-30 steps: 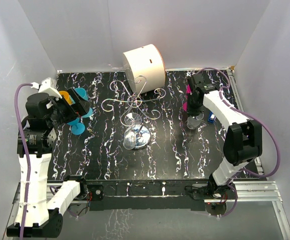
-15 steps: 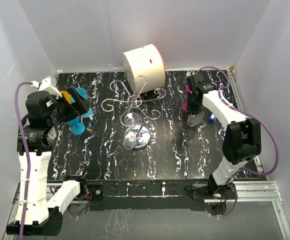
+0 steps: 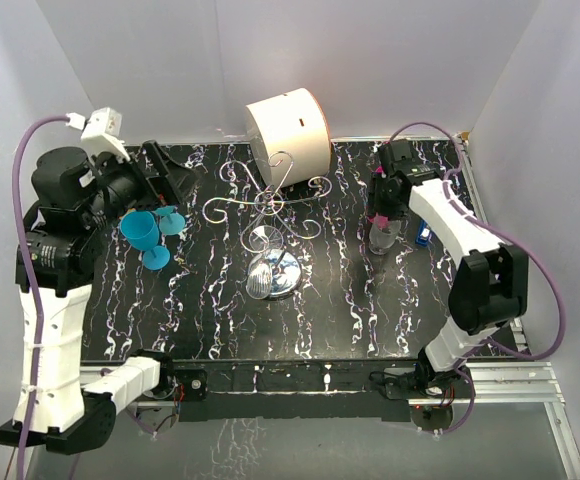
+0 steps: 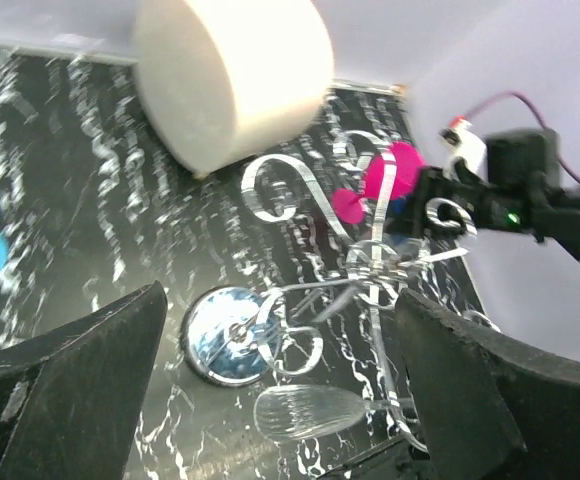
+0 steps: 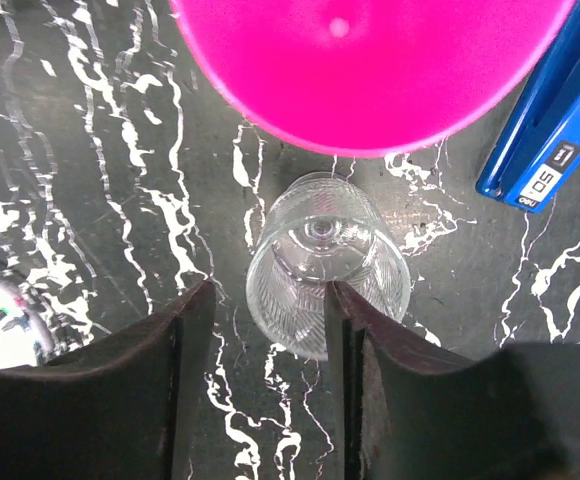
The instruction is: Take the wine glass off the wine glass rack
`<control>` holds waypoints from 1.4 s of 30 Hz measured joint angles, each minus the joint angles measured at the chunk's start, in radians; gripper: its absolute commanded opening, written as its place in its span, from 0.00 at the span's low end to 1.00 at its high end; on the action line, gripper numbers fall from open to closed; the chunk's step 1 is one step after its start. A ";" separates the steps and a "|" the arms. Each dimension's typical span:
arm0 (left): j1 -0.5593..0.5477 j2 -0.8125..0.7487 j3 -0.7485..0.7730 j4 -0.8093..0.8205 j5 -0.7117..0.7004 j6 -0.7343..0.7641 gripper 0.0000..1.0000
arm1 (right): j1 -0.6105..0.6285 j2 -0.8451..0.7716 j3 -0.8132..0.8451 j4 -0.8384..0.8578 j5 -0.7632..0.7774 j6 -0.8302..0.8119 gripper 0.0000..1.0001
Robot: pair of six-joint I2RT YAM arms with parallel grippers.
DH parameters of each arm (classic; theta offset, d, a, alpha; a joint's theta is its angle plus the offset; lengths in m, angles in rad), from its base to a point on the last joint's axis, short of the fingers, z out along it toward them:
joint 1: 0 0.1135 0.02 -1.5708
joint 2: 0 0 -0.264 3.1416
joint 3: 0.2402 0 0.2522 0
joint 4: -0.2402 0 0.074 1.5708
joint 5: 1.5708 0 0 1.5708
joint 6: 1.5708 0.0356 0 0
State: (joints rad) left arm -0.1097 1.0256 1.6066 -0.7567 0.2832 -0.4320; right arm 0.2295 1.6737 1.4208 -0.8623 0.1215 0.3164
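Note:
The silver wire wine glass rack [image 3: 270, 205] stands mid-table on its round chrome base [image 3: 284, 272]. A clear wine glass [image 4: 310, 410] hangs upside down from one of its arms; it also shows in the top view [image 3: 260, 281]. My left gripper [image 3: 170, 178] is raised at the back left, wide open and empty; its wrist view [image 4: 282, 295] looks across at the rack [image 4: 370, 260]. My right gripper [image 5: 268, 330] is open just above a second clear glass [image 5: 325, 265], which stands upright on the table [image 3: 385, 240].
A white cylindrical drum [image 3: 288, 130] lies behind the rack. Several blue glasses [image 3: 140, 230] stand at the left under my left arm. A pink glass [image 5: 370, 70] and a blue box [image 5: 550, 120] sit close to the right gripper, near the right edge.
My left arm has lifted and swung back, away from the blue glasses, and now faces the rack. My right gripper has drawn back slightly from the standing clear glass.

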 measured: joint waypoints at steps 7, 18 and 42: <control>-0.189 0.014 0.088 0.027 0.200 0.164 0.97 | 0.000 -0.208 -0.003 0.069 -0.044 -0.020 0.82; -0.367 0.038 0.067 -0.061 0.270 0.364 0.99 | 0.000 -0.537 -0.079 0.255 -0.142 -0.018 0.94; -0.369 -0.093 -0.062 0.013 -0.124 0.216 0.99 | 0.301 -0.721 -0.205 0.640 -0.974 -0.803 0.99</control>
State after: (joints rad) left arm -0.4782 0.9329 1.5444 -0.7433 0.1589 -0.2165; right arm 0.5308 0.9531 1.2156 -0.2226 -0.8520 -0.4862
